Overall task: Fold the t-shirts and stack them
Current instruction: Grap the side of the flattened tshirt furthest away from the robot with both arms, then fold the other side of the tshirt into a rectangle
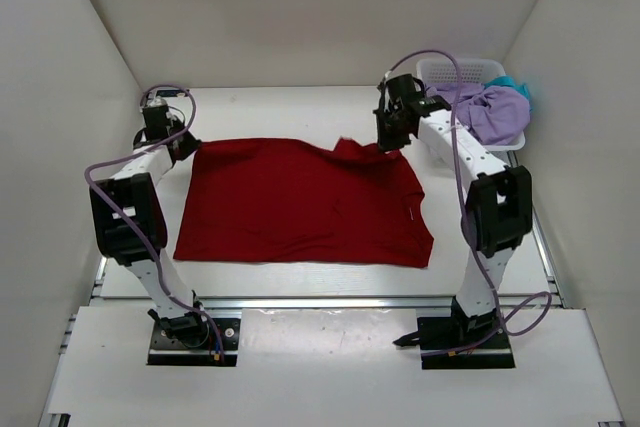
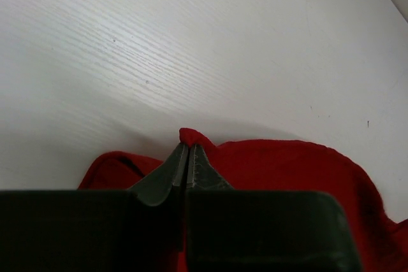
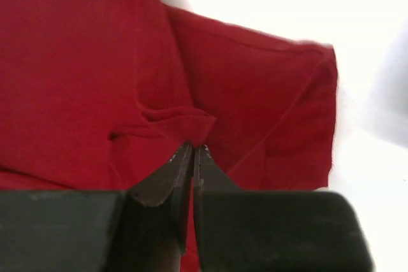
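The red t-shirt (image 1: 300, 202) lies spread across the middle of the table. My left gripper (image 1: 186, 145) is at its far left corner, shut on a pinch of red cloth (image 2: 191, 137). My right gripper (image 1: 385, 143) is at the far right part of the shirt, shut on a raised fold of red cloth (image 3: 191, 125). The lavender t-shirt (image 1: 492, 110) is bunched in the white mesh basket (image 1: 440, 71) at the far right. A bit of the teal t-shirt (image 1: 512, 83) shows behind it.
White walls close in the table on the left, back and right. The basket stands against the right wall just behind my right arm. A metal rail (image 1: 330, 301) runs along the near table edge.
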